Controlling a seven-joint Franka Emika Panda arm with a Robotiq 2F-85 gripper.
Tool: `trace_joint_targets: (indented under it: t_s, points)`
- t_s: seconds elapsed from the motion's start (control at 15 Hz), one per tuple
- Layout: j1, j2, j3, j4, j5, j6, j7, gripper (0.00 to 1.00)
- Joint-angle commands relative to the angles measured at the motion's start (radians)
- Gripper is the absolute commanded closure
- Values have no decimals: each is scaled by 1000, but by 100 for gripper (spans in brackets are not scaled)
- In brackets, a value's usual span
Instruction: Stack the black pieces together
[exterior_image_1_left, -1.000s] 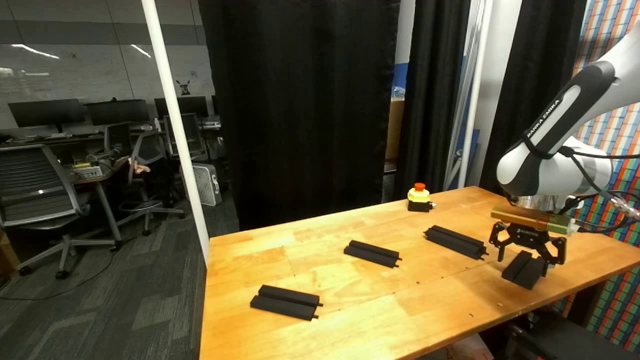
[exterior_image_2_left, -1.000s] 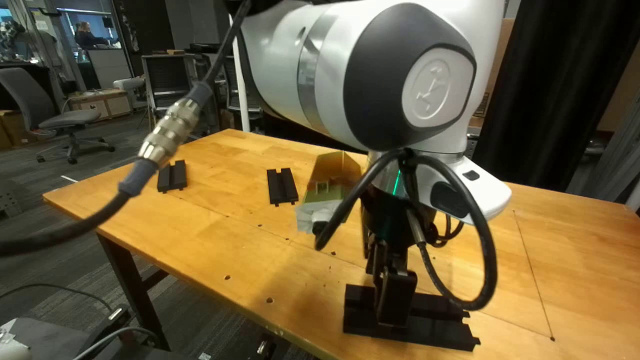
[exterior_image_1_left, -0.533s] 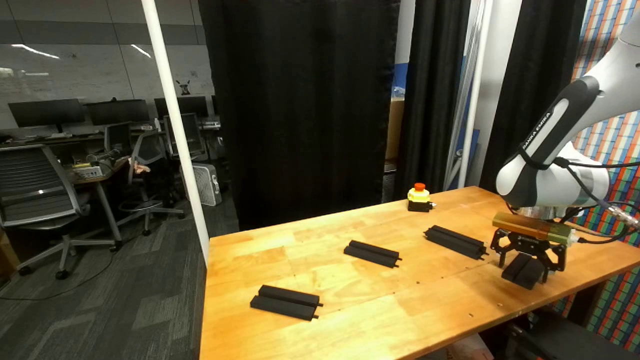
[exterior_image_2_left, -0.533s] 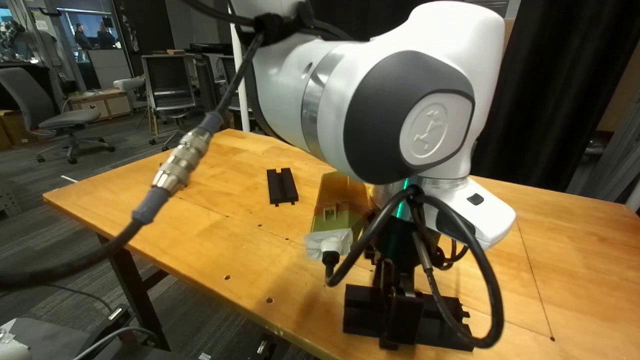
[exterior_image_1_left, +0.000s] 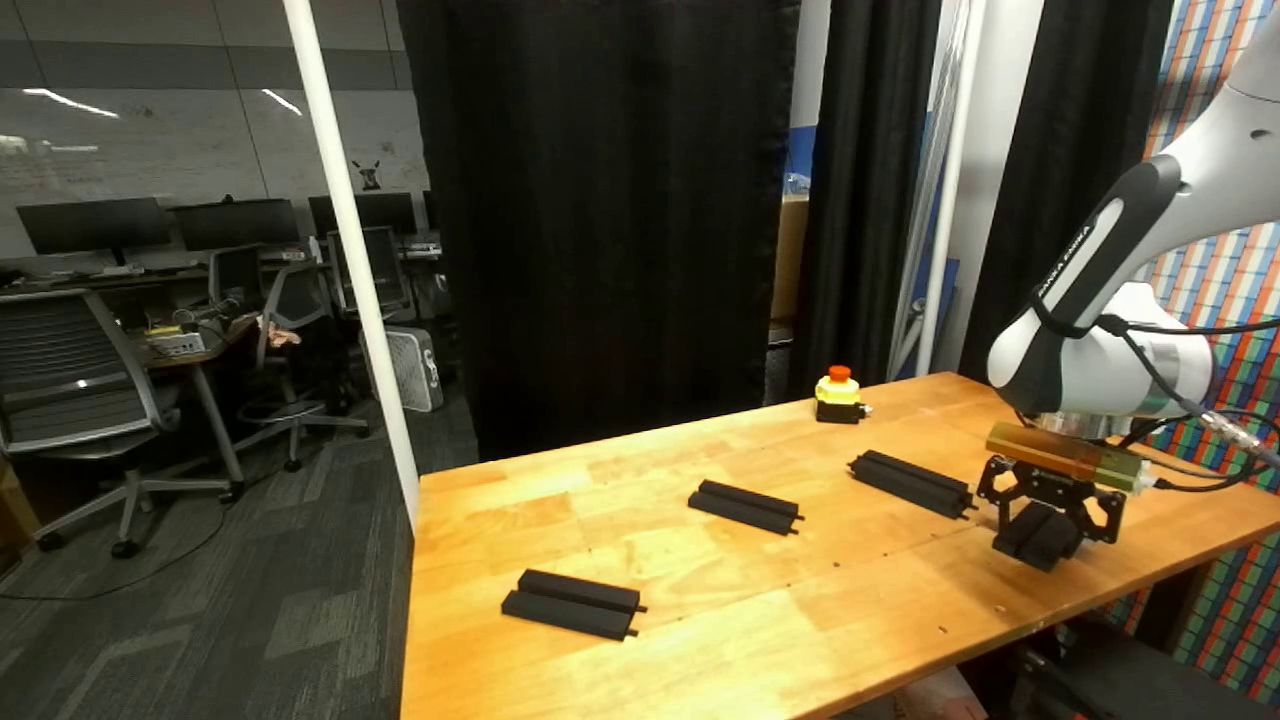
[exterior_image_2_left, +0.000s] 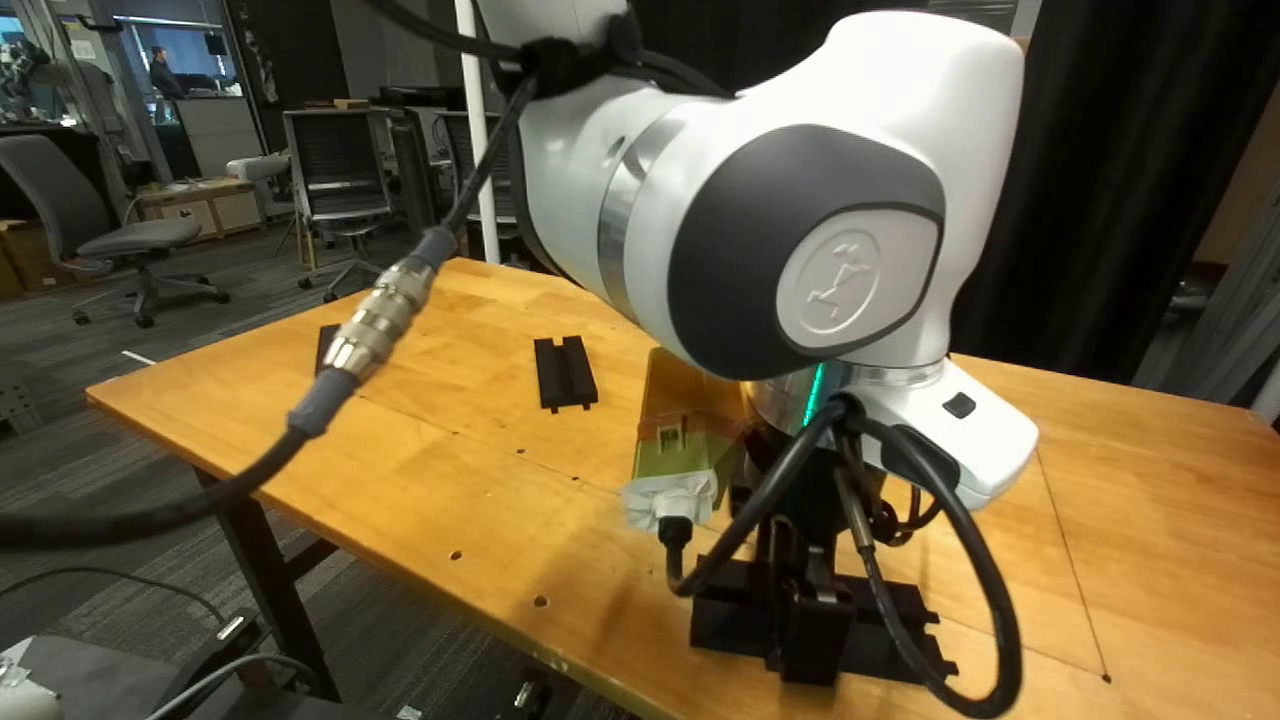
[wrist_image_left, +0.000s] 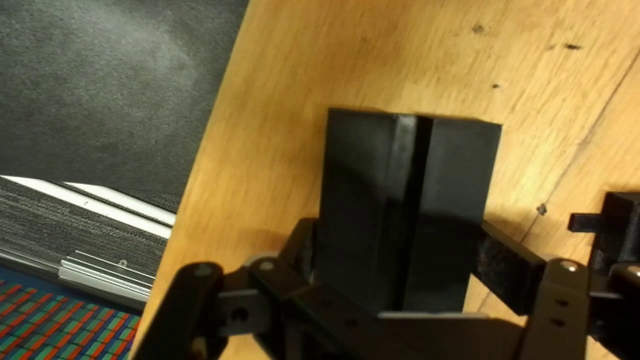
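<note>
One flat, matte-black, grooved rectangular bar (exterior_image_1_left: 570, 606) lies on the pale wooden counter (exterior_image_1_left: 700, 620), at the end by a tall white pole (exterior_image_1_left: 352, 240). Well apart from it, a second such bar (exterior_image_1_left: 742, 510) lies toward the middle. Nearer the white robot arm (exterior_image_2_left: 800, 220) with dark grey covers sits a thicker grooved black block (exterior_image_1_left: 908, 485); whether this is one bar or two cannot be told. Near that block, close to the counter's edge, the black metal pincer (wrist_image_left: 397, 250) is closing on a further grooved black bar (wrist_image_left: 395, 195), its fingers (wrist_image_left: 510, 270) around the two long sides but not yet pressed to them. In the wrist view the bar being gripped reaches out beyond the fingers, and part of the thicker block shows at the right border. Whether the bar being gripped touches the counter is hard to tell.

An amber-and-green rectangular case (exterior_image_1_left: 1068, 457) sits just above the pincer, and in an exterior view a black cable (exterior_image_2_left: 980, 550) loops down in front of the bar being gripped. Near the counter's back edge stands a small red-topped yellow box (exterior_image_1_left: 838, 395) with a dark base. Behind hangs a black curtain (exterior_image_1_left: 610, 230), with grey office chairs (exterior_image_1_left: 60, 345) off to the side.
</note>
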Motion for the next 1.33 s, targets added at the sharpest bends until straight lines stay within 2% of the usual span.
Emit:
trace_joint_targets:
  t_s: [0.0, 0.33, 0.6, 0.8, 0.93, 1.27]
  points:
    - [19, 6, -18, 1, 49, 31, -80, 47]
    - [8, -61, -34, -1, -37, -25, -127, 53]
    - [-4, -144, -43, -6, -250, -84, -123, 53]
    - [-14, -211, -9, 27, -378, -173, -141, 53]
    - [-3, -235, 15, 64, -397, -223, -206, 53]
    - [65, -183, 40, 188, -312, -242, -475, 53]
